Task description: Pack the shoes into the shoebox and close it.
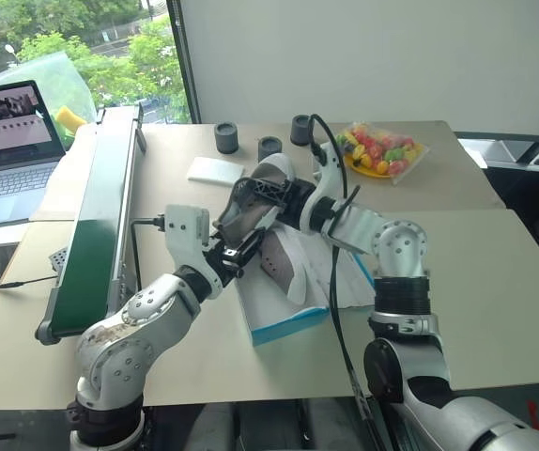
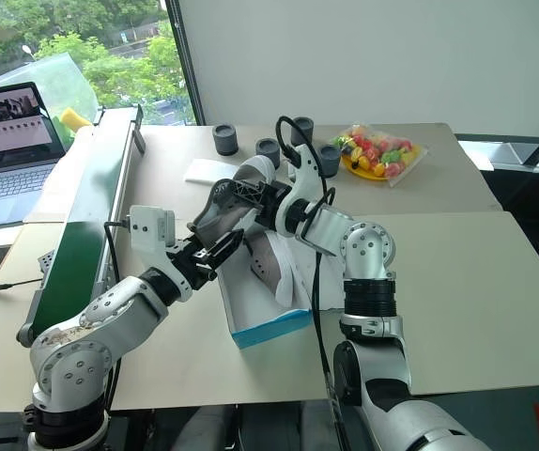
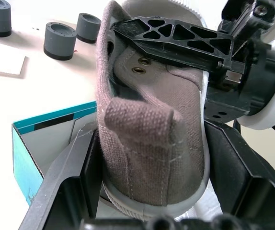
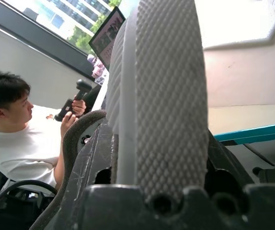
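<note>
One grey-taupe shoe (image 1: 251, 209) is held in the air above the shoebox (image 1: 284, 324), lying on its side and tilted, with its pale sole turned toward the right arm. The left hand (image 1: 235, 256) grasps this shoe at the heel end; the left wrist view shows its black fingers (image 3: 68, 177) on either side of the heel, pressed against the canvas and the sole edge. The right hand (image 1: 271, 191) is clenched on the same shoe from the far side: one black latticed finger (image 3: 176, 40) lies across the upper near the eyelets, and the right wrist view shows the textured sole (image 4: 168, 96) standing between its two fingers.

The second shoe (image 1: 284, 263) lies inside the shoebox, on its side, partly hidden by the held shoe and the arms. The shoebox is bright blue outside and white inside, open, and rests on the bench (image 1: 495, 282) directly in front of the robot, with white paper (image 1: 349, 277) spilling over its right side.

Beyond the box, a flat white pad (image 1: 215, 170) lies on the bench, and four dark grey cylinders (image 1: 226, 137) stand near it. A plate of colourful fruit (image 1: 382, 150) in clear wrap sits at the far right. A green conveyor belt (image 1: 96, 221) runs along the left side, with a laptop (image 1: 8, 150) beyond it. A person (image 4: 17, 139) in a white shirt holding a controller shows in the right wrist view.
</note>
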### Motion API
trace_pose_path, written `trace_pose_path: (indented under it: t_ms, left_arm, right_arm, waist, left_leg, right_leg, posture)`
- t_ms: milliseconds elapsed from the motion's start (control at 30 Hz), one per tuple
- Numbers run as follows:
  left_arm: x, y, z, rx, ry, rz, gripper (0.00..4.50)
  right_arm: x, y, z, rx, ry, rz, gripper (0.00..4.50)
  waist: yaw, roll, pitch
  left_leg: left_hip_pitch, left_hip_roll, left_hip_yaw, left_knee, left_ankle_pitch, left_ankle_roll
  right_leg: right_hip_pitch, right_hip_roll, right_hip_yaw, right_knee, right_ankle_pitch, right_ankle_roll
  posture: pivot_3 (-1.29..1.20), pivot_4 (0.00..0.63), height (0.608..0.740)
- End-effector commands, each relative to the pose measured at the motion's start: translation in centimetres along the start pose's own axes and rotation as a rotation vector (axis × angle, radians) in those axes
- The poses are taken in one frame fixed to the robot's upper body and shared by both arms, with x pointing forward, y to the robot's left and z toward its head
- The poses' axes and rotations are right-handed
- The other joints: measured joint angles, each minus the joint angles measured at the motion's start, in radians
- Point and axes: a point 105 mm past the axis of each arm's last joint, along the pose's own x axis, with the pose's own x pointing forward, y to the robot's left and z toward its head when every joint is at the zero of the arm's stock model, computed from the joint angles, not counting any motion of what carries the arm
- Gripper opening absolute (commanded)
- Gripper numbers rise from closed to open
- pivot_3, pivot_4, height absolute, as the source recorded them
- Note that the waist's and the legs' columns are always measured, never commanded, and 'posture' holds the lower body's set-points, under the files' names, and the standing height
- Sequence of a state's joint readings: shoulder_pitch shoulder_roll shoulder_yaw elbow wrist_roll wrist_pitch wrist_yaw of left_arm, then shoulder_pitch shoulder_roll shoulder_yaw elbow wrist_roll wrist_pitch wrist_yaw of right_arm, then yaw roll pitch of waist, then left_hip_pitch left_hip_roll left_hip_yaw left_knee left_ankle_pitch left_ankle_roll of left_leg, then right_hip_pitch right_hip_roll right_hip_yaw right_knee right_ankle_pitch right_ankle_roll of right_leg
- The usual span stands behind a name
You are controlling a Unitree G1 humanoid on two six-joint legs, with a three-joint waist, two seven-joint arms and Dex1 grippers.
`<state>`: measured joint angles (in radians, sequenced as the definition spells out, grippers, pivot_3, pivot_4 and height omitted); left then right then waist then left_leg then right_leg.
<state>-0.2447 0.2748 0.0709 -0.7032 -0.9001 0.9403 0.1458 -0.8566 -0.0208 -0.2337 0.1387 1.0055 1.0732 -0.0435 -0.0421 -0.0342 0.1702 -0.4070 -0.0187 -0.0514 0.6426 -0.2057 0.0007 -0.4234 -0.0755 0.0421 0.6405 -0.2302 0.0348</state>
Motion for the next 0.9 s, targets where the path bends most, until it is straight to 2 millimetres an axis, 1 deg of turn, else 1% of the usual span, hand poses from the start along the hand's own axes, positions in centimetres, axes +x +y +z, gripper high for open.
trace_pose_path:
  t_ms: [33,133,233,433,500,567,633,733,767,900]
  left_arm:
    - [-0.4,-0.1,1.8,0.018,-0.093,-0.006,2.59]
    - [-0.2,-0.3,1.8,0.028,-0.082,-0.012,2.33]
    - [-0.4,-0.2,1.8,0.050,-0.081,-0.001,2.33]
    - [-0.9,0.0,1.6,0.056,-0.090,0.027,2.33]
    - [-1.1,0.1,1.6,0.059,-0.093,0.038,2.33]
    - [-1.1,0.4,1.7,0.062,-0.099,0.053,2.33]
    - [-1.2,0.5,1.8,0.064,-0.106,0.053,3.25]
    - [-1.4,0.4,2.0,0.067,-0.114,0.043,4.36]
    - [-1.4,0.4,2.0,0.073,-0.112,0.046,4.44]
    - [-1.5,0.3,1.6,0.077,-0.086,0.037,4.44]
  right_arm:
    - [-0.6,1.2,1.1,-0.011,-0.043,0.047,1.82]
    - [-0.6,1.1,1.2,-0.007,-0.045,0.044,1.82]
    - [-0.6,0.7,1.7,-0.005,-0.072,0.017,1.82]
    - [-0.8,-1.1,4.4,0.004,-0.169,-0.074,1.82]
    - [-0.8,-1.2,4.8,-0.003,-0.171,-0.077,1.82]
    - [-0.7,-1.2,4.7,-0.017,-0.161,-0.073,1.82]
    - [-0.6,-1.0,4.3,-0.029,-0.144,-0.068,1.82]
    - [-0.4,-0.8,3.9,-0.041,-0.131,-0.066,1.82]
    - [-0.4,-0.8,3.9,-0.043,-0.131,-0.067,1.82]
    - [-0.5,-1.0,4.2,-0.060,-0.139,-0.083,1.82]
  waist:
    - [0.000,0.000,0.000]
    - [0.000,0.000,0.000]
    - [0.000,0.000,0.000]
    - [-0.001,0.000,0.000]
    - [0.000,0.000,0.000]
    - [0.000,0.000,0.000]
    - [0.000,0.000,0.000]
    - [0.005,0.000,0.000]
    - [0.005,0.000,0.000]
    - [-0.004,0.000,0.000]
  left_leg:
    - [0.000,0.000,0.000,0.000,0.000,0.000]
    - [0.000,0.000,0.000,0.000,0.000,0.000]
    - [0.000,0.000,0.000,0.000,0.000,0.000]
    - [0.000,0.000,0.000,0.000,0.000,0.000]
    - [0.000,0.000,0.000,0.000,0.000,0.000]
    - [0.000,0.000,0.000,0.000,0.000,0.000]
    - [0.000,0.000,0.000,0.000,0.000,0.000]
    - [0.000,0.000,0.000,0.000,0.000,0.000]
    - [-0.001,0.000,0.000,0.000,0.000,0.000]
    - [0.000,0.000,0.001,0.000,0.000,0.000]
  right_leg:
    - [0.000,0.000,0.000,0.000,0.000,0.000]
    - [0.000,0.000,0.000,0.000,0.000,0.000]
    - [0.000,0.000,0.000,0.000,0.000,0.000]
    - [0.000,0.000,0.000,0.000,0.000,0.000]
    - [0.000,0.000,0.000,0.000,0.000,0.000]
    - [0.000,0.000,0.000,0.000,0.000,0.000]
    - [0.000,0.000,0.000,0.000,0.000,0.000]
    - [0.000,0.000,0.000,0.000,0.000,0.000]
    - [0.000,0.000,-0.001,0.000,0.000,0.000]
    - [0.000,0.000,0.000,0.000,0.000,0.000]
  posture:
    - [0.00,0.150,0.740]
    - [0.00,0.150,0.740]
    - [0.00,0.150,0.740]
    - [0.00,0.150,0.740]
    - [0.00,0.150,0.740]
    - [0.00,0.150,0.740]
    - [0.00,0.150,0.740]
    - [0.00,0.150,0.740]
    - [0.00,0.150,0.740]
    - [0.00,0.150,0.740]
